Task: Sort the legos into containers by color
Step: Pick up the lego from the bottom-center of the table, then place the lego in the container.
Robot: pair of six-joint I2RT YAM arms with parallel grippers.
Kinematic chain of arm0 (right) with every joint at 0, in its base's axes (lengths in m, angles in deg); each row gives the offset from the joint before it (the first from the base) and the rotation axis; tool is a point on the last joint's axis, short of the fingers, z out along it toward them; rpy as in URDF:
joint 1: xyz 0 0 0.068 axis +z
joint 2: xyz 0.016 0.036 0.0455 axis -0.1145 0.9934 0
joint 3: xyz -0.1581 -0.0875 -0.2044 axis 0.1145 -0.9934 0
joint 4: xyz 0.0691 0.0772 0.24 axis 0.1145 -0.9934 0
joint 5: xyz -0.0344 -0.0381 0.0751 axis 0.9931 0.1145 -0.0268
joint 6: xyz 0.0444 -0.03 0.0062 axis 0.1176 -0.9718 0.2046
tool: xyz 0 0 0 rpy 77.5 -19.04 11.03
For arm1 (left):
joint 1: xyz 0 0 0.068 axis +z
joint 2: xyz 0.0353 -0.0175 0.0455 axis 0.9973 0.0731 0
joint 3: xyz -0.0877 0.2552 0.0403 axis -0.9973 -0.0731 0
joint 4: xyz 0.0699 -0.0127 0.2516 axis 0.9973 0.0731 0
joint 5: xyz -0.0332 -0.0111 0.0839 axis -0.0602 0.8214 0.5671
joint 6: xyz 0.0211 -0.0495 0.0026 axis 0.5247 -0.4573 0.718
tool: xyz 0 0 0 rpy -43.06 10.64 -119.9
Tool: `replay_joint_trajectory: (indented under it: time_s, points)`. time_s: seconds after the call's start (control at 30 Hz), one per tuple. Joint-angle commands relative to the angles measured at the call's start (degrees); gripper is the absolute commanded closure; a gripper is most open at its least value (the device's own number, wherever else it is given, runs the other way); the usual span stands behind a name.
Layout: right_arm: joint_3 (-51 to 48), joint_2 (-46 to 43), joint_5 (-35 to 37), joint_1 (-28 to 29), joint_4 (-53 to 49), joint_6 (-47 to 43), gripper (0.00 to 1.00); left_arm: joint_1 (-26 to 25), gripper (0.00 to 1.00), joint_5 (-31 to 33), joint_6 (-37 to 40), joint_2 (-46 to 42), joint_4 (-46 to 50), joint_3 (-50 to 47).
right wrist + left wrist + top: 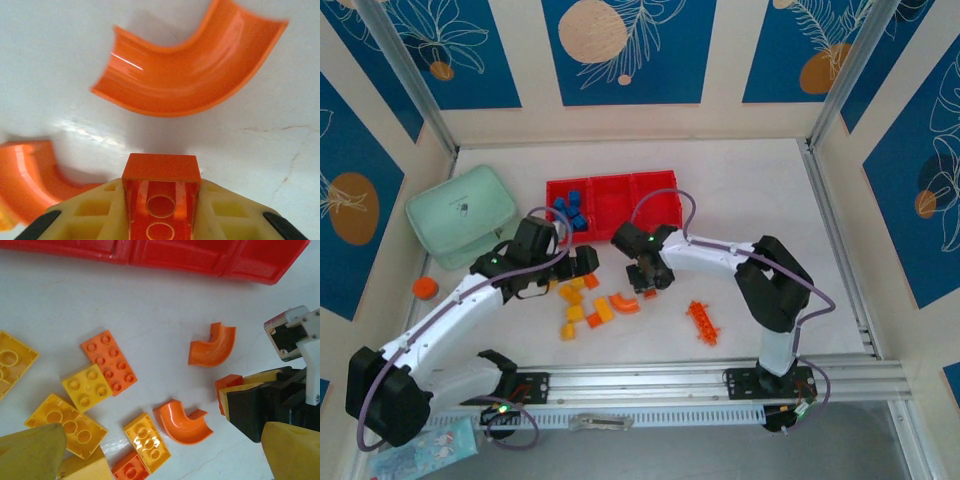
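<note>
The red tray lies at the back with several blue bricks in its left compartment. My right gripper is shut on a small orange brick just above the table. A curved orange brick lies behind it, and another to its left. My left gripper hangs open over a curved orange brick and a yellow-orange brick. Yellow and orange bricks lie scattered between the arms. The long studded orange piece lies to the right.
A pale mint-green case sits at the back left. A round orange cap lies near the left wall. The right gripper sits close beside my left fingers. The tray's front wall runs just beyond the bricks.
</note>
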Motion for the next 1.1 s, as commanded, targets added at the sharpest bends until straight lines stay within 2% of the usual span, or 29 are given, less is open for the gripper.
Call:
replay_joint_trajectory:
  time_s: [0.0,0.13,0.3,0.63,0.83,0.97,1.07]
  points:
    - [5.91,-3.39,0.88,-1.24,-1.65,-2.26,0.72,1.82,0.01,0.82,1.42,-0.54,1.71,3.89]
    - [13.34,0.23,0.45,-3.96,-1.81,-4.39,0.72,4.77,0.01,0.74,3.70,0.27,3.05,6.70]
    - [24.68,8.96,2.29,-6.63,-1.41,-6.25,0.71,8.51,0.01,0.09,6.35,2.86,3.66,10.10]
    - [46.49,25.50,5.00,-10.80,-3.28,-9.94,0.70,14.40,0.01,-3.11,6.59,6.81,1.96,11.69]
    - [55.58,30.38,4.66,-11.17,-6.61,-12.28,0.45,15.11,0.01,-3.28,6.56,7.08,1.03,11.04]
    - [55.03,27.75,3.79,-10.93,-7.17,-12.76,0.39,15.10,0.01,-3.52,6.72,6.84,1.38,11.20]
    - [48.66,22.55,2.91,-10.23,-5.97,-14.12,0.38,15.11,0.01,-3.57,6.80,5.52,2.43,11.08]
